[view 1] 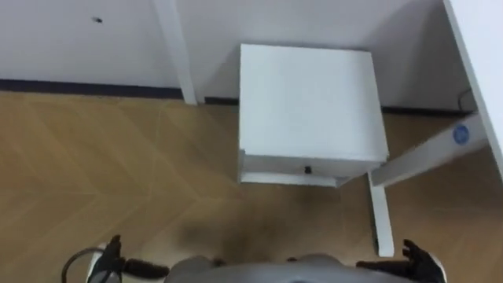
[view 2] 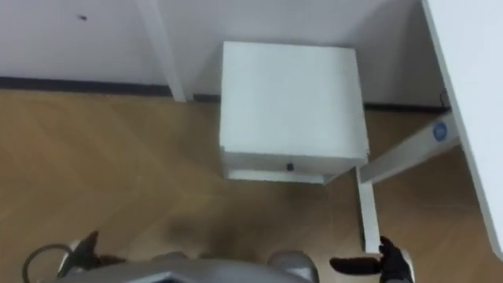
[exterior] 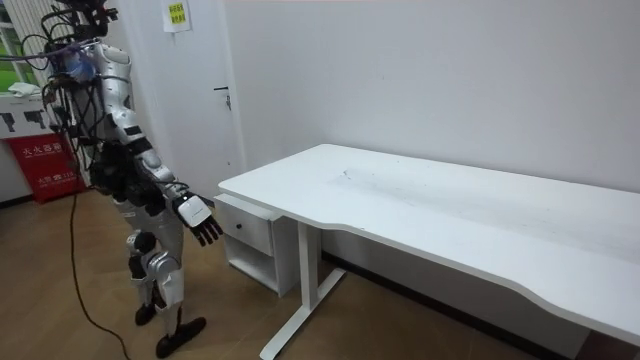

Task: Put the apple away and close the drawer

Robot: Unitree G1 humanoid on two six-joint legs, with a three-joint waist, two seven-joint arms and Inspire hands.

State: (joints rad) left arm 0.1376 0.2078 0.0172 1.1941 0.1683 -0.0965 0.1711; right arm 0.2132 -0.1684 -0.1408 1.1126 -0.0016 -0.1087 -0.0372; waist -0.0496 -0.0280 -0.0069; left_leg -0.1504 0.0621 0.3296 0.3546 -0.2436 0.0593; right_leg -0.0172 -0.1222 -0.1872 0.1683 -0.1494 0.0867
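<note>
Stands on the wood floor (view 1: 94, 157) facing a small white cabinet (view 1: 310, 94), its drawer (view 1: 271, 167) with a dark knob (view 1: 307, 169) well apart from and ahead of both hands: right robot hand (view 1: 420, 259) low at the right, fingers straight and spread, holding nothing; left robot hand (view 1: 110, 253) low at the left, cut off at the edge, open. Just right of the cabinet, a white worktop (view 1: 481, 71), with its foot rail (view 1: 380, 212) near the right robot hand. Drawer interior hidden under the cabinet top, so no telling whether the apple lies inside; drawer shut in the room view.
</note>
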